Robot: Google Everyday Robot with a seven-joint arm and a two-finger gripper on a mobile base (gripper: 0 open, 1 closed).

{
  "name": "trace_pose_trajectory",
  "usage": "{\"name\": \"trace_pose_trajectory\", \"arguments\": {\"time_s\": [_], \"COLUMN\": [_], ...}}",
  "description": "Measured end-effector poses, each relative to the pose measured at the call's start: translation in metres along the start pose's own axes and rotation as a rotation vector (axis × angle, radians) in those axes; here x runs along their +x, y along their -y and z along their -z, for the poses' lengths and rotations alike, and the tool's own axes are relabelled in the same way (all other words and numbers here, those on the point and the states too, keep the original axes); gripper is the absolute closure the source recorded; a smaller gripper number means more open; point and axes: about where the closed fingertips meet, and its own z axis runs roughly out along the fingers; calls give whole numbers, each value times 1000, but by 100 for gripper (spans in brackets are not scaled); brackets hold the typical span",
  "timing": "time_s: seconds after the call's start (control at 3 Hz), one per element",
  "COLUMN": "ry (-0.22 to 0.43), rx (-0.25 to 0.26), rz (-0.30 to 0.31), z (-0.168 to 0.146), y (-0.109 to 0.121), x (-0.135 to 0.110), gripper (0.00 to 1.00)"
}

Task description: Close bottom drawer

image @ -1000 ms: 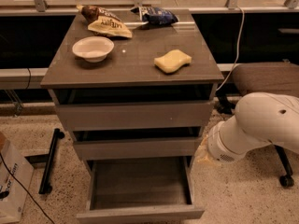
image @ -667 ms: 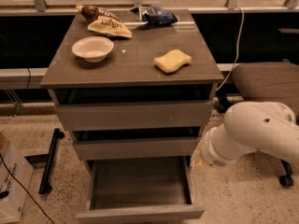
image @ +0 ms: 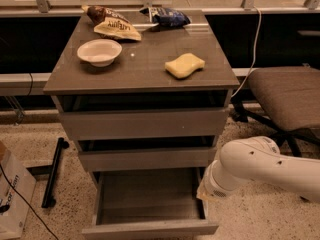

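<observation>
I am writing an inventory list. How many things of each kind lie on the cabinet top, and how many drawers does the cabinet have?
Snack bags: 2
Bowl: 1
Sponge: 1
Drawers: 3, with the bottom drawer pulled out
Total: 7
The gripper hangs low, beside the bottom drawer's right side.

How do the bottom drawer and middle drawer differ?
The bottom drawer is pulled far out, its inside showing; the middle drawer sits nearly in. The bottom front looks shorter than the middle one. Both are grey-brown, handleless. The gripper is beside the bottom drawer's right wall.
</observation>
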Motion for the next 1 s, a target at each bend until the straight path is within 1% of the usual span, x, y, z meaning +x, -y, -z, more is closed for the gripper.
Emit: {"name": "trace_pose_trajectory", "arguments": {"time_s": [0.33,0.67,1.0], "ry": [0,-32,-86], "rx": [0,-23,-71], "rz": [0,-47,-108], "z": [0,-26,-69], "y": [0,3,9], "x": [0,9,27], "gripper": [100,100,100]}}
